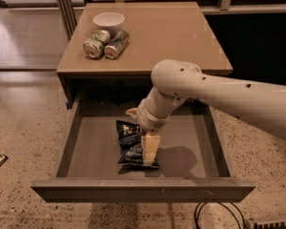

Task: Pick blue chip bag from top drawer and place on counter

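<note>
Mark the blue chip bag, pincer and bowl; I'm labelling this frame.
blue chip bag [128, 149]: camera view, dark front panel.
pincer [144, 144]: camera view, its tip, at the bag inside the top drawer [93, 149].
bowl [108, 19]: camera view, white inside.

The blue chip bag [130, 144] is dark navy with white lettering and pale print, set against the plain grey-brown of the top drawer [86, 151]. Over the bag, inside the drawer, hangs the cream gripper [148, 144] on an off-white arm [219, 94] dotted with small dark holes. The counter [171, 37] is glossy tan-beige, carrying two silver-green cans [96, 44] and a white bowl [109, 21].
</note>
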